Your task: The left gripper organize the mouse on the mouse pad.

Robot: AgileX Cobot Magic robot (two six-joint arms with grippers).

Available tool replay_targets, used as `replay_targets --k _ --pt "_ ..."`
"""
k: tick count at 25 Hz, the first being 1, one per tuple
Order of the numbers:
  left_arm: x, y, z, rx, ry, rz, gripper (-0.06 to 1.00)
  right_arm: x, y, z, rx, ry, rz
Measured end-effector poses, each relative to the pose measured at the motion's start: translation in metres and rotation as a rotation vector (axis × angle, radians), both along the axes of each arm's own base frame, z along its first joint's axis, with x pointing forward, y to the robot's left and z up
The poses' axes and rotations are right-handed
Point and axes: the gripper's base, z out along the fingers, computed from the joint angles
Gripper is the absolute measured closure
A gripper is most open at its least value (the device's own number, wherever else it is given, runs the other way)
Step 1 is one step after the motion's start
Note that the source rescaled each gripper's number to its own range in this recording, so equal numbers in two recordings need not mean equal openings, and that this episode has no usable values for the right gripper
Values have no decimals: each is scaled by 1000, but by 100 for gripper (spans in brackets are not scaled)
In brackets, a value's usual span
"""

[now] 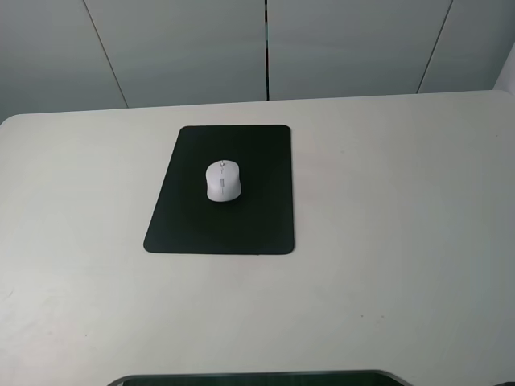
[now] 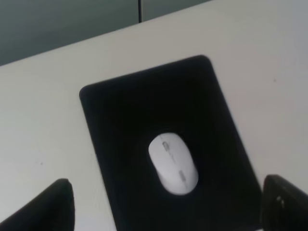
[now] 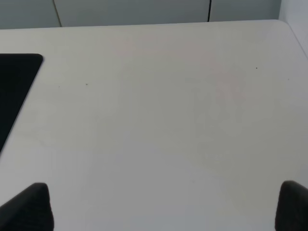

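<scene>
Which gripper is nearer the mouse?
Left. The left gripper hangs open well above the mouse; the right gripper is over bare table, seeing only the mouse pad's corner.

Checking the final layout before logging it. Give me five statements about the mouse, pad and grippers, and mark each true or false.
1. The mouse lies on the pad. True.
2. The mouse hangs over the pad's edge. False: it sits fully inside, with black pad showing all round it.
3. The left gripper is shut on the mouse. False: its fingers stand wide apart and touch nothing.
4. The right gripper is open over bare table. True.
5. A second mouse lies on the table beside the pad. False: only one mouse is in view.
</scene>
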Motion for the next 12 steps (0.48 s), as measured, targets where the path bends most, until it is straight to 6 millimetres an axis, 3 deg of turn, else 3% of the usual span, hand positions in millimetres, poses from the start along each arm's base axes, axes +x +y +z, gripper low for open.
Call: replay_targets --k 5,12 --pt "-37 25 -13 36 38 13 -1 0 0 0 0 0 0" --pt "-88 63 -10 -30 -21 78 -1 0 0 0 0 0 0"
